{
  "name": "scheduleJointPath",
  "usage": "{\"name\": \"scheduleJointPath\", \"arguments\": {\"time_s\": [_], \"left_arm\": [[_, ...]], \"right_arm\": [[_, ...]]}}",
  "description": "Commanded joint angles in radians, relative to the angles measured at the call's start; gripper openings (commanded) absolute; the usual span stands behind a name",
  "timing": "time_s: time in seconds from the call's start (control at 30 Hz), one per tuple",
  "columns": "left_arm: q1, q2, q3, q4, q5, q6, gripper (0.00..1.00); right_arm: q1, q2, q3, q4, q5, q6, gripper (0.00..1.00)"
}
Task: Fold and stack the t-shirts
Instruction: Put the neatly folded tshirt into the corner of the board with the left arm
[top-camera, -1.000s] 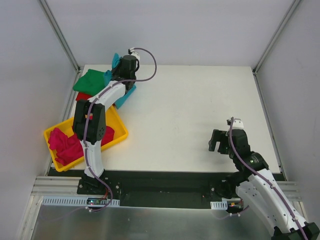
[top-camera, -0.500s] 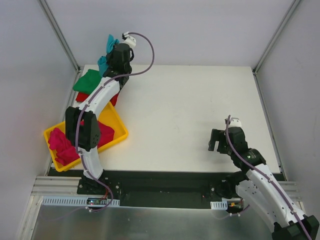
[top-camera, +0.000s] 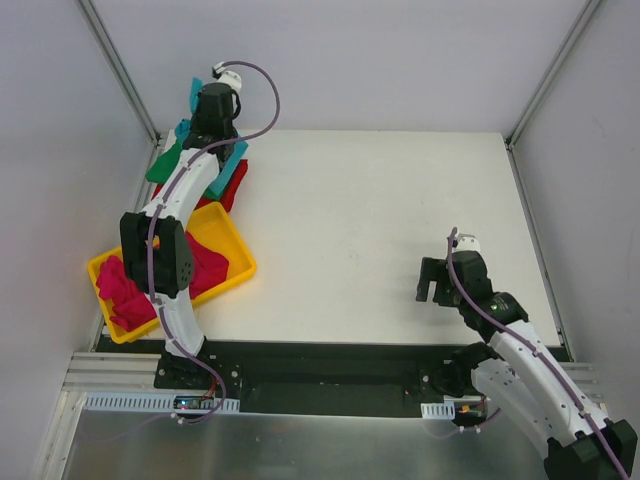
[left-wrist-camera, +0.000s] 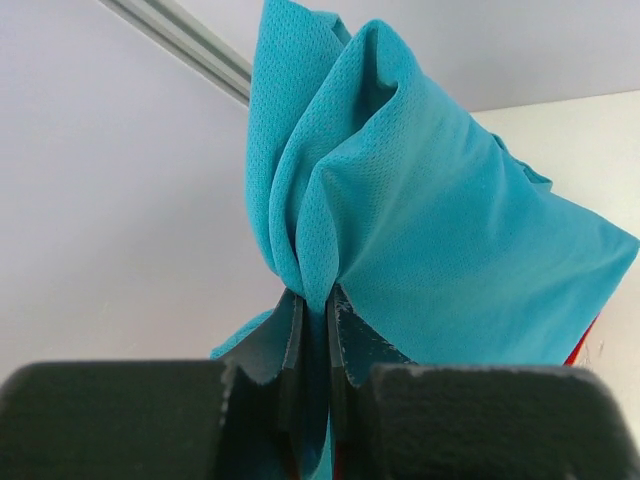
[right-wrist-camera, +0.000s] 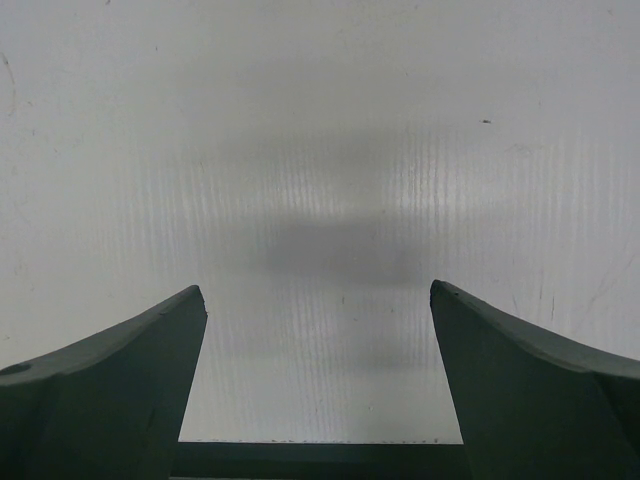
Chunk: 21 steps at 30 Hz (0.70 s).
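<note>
While left gripper (left-wrist-camera: 312, 296) pinches the teal-blue t-shirt (left-wrist-camera: 430, 230) aloft, right gripper (right-wrist-camera: 318, 290) spread above white table (right-wrist-camera: 320, 120)

Looking like a robotics lab test cell. Showing plain pale wall panels (top-camera: 380, 60) meeting in aluminium framing (top-camera: 120, 68) and closing in a white desk (top-camera: 380, 200) on three sides. Showing a left arm (top-camera: 182, 195) and a right arm (top-camera: 525, 365), with looping purple cables, bolted along a black base rail (top-camera: 330, 365) at the near edge.
</note>
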Motion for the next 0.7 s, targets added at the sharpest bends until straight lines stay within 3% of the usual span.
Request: {"name": "scheduleJointPath", "arguments": {"time_s": [0.0, 0.4, 0.53, 0.57, 0.63, 0.67], "left_arm": [[0.047, 0.040, 0.067, -0.028, 0.062, -0.082, 0.00], [0.146, 0.172, 0.121, -0.046, 0.115, -0.130, 0.01], [0.166, 0.210, 0.144, -0.048, 0.101, -0.148, 0.27], [0.167, 0.216, 0.148, -0.048, 0.089, -0.142, 0.41], [0.170, 0.212, 0.151, -0.048, 0.078, -0.139, 0.83], [0.172, 0.204, 0.155, -0.048, 0.075, -0.145, 0.99]], "right_arm": [[-0.007, 0.006, 0.050, -0.008, 0.031, 0.011, 0.96], [-0.005, 0.020, 0.061, -0.033, 0.085, 0.024, 0.96], [-0.005, 0.026, 0.067, -0.039, 0.092, 0.028, 0.96], [-0.005, 0.026, 0.070, -0.045, 0.094, 0.030, 0.96], [-0.005, 0.026, 0.071, -0.048, 0.097, 0.030, 0.96], [-0.007, 0.027, 0.073, -0.050, 0.098, 0.030, 0.96]]}}
